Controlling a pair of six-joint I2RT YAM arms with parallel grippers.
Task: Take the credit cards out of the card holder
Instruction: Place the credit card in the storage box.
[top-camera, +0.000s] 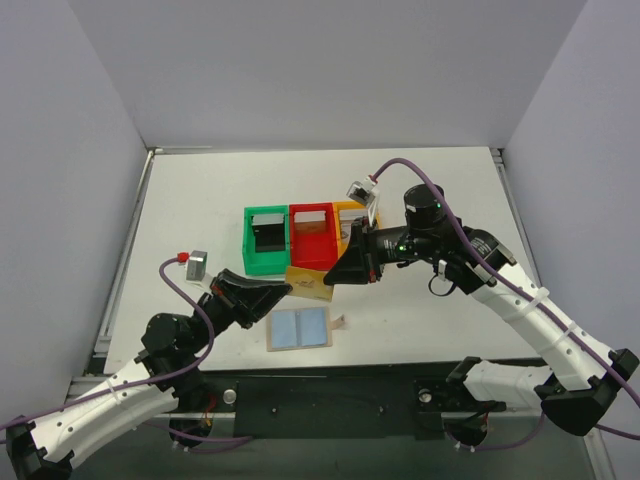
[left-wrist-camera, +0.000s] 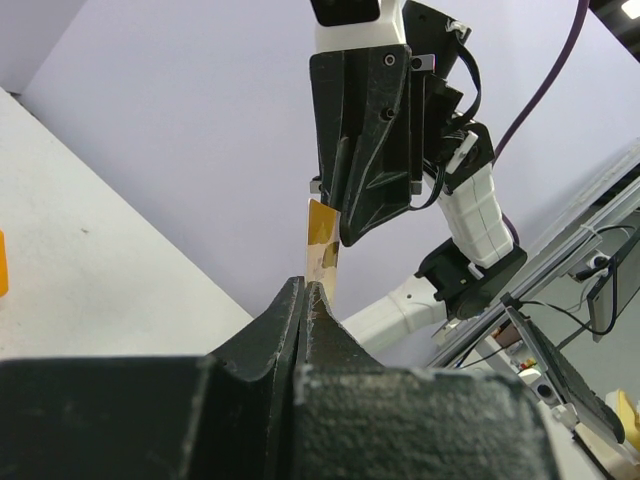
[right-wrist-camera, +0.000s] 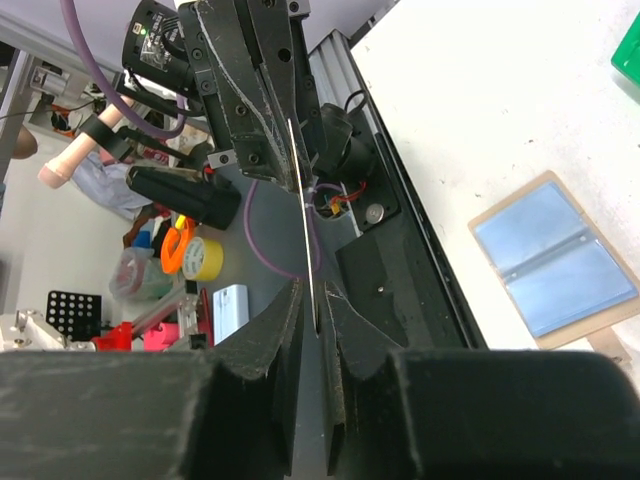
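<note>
Card holder: laid open and flat on the worktop, just on the near side of the red bin, blue panels up so that the pockets are exposed. It is touched by neither claw.
Credit card: held in the air between the red bin and the card holder, close to the bin's front wall. It is judged to be mid hand-over, so that it can be carried on to a bin.
Left claw: clamped tight on one end of the credit card, fingers pressed together with the card standing out of them. The card is thereby steadied for the other arm.
Right claw: set over the card's opposite end, on the side toward the orange bin. The jaws are narrow, one at each face of the card, and a sliver of gap is seen. Whether the pads already press cannot be told.
Bins: set in one row, green bin left of the red bin, orange bin right of it. They are judged to be sorting places.
Count: one card holder, one card in the air, two claws, three bins. A dark shape is seen in the green bin but cannot be identified. Whether any cards are left in the holder cannot be told.
</note>
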